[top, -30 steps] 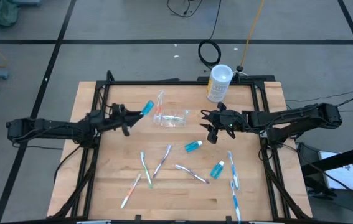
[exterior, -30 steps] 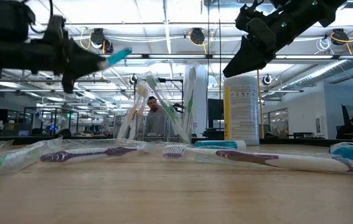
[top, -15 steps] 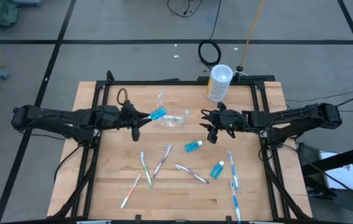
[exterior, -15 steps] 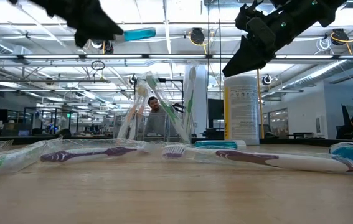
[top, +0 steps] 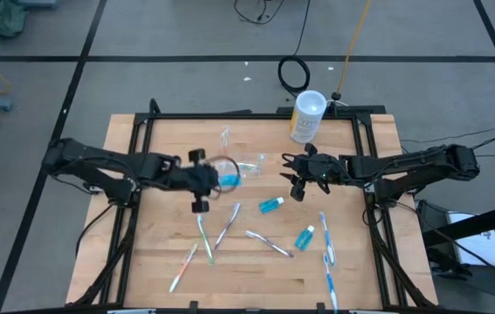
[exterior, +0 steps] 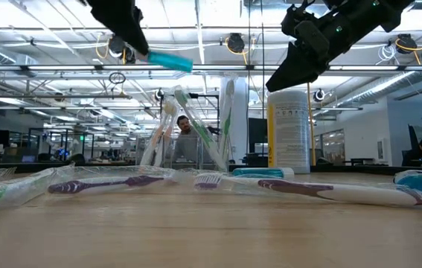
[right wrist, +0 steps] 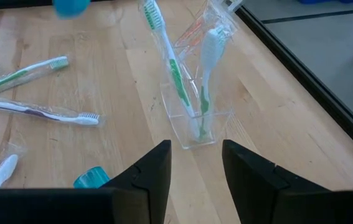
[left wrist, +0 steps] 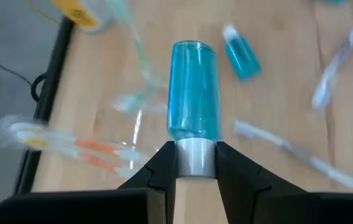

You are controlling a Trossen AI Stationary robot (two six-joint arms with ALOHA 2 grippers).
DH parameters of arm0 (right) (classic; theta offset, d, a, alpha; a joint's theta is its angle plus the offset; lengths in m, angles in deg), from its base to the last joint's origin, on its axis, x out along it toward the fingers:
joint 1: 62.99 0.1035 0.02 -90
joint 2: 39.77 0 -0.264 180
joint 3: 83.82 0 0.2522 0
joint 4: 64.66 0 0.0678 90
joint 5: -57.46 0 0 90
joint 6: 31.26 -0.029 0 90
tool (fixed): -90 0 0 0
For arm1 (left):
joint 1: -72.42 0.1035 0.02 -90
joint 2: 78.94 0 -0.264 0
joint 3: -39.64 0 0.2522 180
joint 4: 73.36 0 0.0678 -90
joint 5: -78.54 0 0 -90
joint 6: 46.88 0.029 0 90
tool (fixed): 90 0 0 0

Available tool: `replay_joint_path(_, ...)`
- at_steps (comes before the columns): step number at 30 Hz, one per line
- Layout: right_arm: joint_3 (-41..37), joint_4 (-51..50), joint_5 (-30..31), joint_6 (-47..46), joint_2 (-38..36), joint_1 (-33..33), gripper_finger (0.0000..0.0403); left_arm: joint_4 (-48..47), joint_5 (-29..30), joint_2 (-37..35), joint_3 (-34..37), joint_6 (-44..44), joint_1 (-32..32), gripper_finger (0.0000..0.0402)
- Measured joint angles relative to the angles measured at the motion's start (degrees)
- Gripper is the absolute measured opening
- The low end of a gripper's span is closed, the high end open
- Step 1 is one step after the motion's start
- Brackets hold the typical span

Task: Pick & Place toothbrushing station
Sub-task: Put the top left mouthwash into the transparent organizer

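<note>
Mouthwash bottle (left wrist: pixel 193 92), the teal one, is pinched by its white cap in your left end effector (top: pixel 215 179), up off the counter (top: pixel 151 253) right beside the clear holder (right wrist: pixel 196 123). Holder's standing with toothbrushes (right wrist: pixel 171 68) in it. Your right end effector (top: pixel 295 180) hangs near the other side, fingers parted and holding nothing.

no readable text, print on white canister's (exterior: pixel 289 131) label too small to read
</note>
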State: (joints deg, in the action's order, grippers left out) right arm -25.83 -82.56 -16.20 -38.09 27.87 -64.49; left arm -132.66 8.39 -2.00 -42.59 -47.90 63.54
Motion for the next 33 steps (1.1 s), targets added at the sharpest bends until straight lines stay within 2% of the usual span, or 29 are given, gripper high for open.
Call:
replay_joint_path(5,0.0,0.0,0.0,0.0,0.0,0.0,0.0134,-4.7,4.9,6.1,-0.6,5.3,-0.6,0.0086)
replay_joint_path(10,0.0,0.0,0.0,0.0,0.0,0.0,0.0134,-4.1,14.1,12.2,-1.6,11.4,-0.1,0.0087)
replay_joint_path(17,0.0,0.0,0.0,0.0,0.0,0.0,0.0134,-4.7,17.5,20.4,-8.3,21.6,2.8,0.0087)
replay_joint_path(24,0.0,0.0,0.0,0.0,0.0,0.0,0.0134,-6.8,32.5,25.1,-15.1,34.6,5.4,0.0088)
replay_joint_path(33,0.0,0.0,0.0,0.0,0.0,0.0,0.0134,-9.0,28.0,25.1,-16.6,41.1,2.8,0.0088)
